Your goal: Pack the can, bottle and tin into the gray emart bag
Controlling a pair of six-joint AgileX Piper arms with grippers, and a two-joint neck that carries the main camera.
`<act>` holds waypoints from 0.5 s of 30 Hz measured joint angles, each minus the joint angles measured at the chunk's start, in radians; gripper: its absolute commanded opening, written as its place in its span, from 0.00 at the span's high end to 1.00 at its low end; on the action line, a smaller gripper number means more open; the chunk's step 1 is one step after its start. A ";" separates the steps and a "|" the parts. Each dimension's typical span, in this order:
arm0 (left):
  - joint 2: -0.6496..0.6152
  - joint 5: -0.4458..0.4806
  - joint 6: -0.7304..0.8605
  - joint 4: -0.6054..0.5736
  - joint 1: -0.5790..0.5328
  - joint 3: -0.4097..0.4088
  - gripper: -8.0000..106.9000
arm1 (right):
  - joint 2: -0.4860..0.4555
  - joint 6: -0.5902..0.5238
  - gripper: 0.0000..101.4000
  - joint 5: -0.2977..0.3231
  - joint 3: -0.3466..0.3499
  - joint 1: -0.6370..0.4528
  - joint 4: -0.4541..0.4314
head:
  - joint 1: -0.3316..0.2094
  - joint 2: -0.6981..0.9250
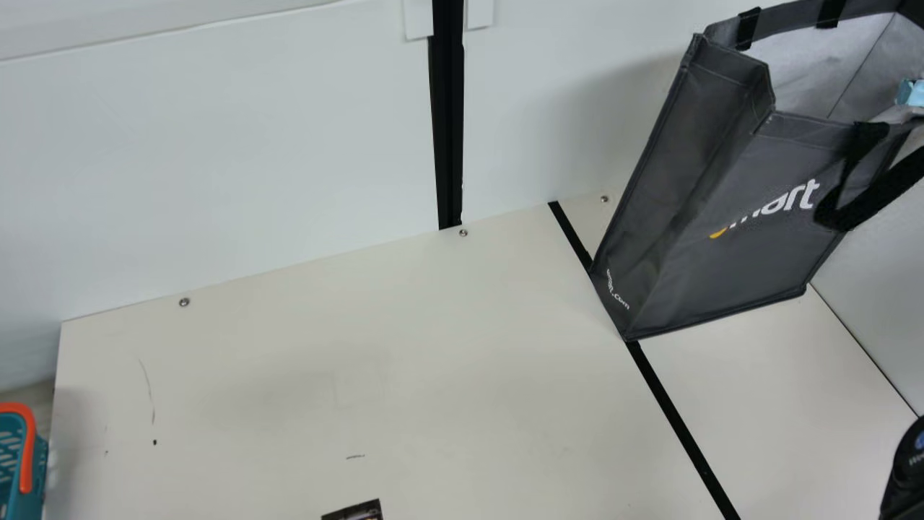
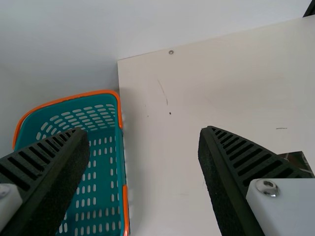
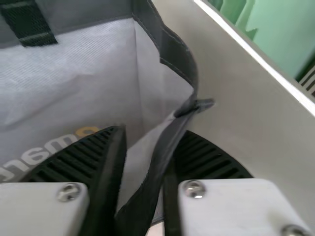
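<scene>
The gray emart bag (image 1: pixel 736 195) stands mouth up at the right of the main view; in the right wrist view the bag's wall (image 3: pixel 64 93) shows its pale lining. My right gripper (image 3: pixel 152 130) is parted around the bag's rim, one finger inside and one outside, with a gap between them. My left gripper (image 2: pixel 142 130) stands open above the left of the table, nothing between its fingers. A small light-blue thing (image 1: pixel 913 92) shows at the bag's mouth, too little of it to identify.
A teal basket (image 2: pixel 101 172) with orange edges stands at the table's left side. A dark printed item (image 1: pixel 357 511) lies at the near edge of the main view. White walls (image 1: pixel 216 144) rise behind the table (image 1: pixel 404 347); part of my right arm is at lower right.
</scene>
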 measured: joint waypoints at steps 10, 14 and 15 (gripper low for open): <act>0.000 0.000 0.000 0.000 0.000 0.000 0.15 | -0.002 0.000 0.18 0.037 -0.090 0.008 0.049 | 0.000 0.000; 0.000 0.000 0.000 0.000 0.000 0.000 0.15 | -0.005 0.000 0.10 0.057 -0.127 0.012 0.071 | 0.000 0.000; 0.000 0.000 0.000 0.000 0.000 0.000 0.15 | -0.008 -0.004 0.10 0.063 -0.136 0.015 0.075 | 0.000 0.000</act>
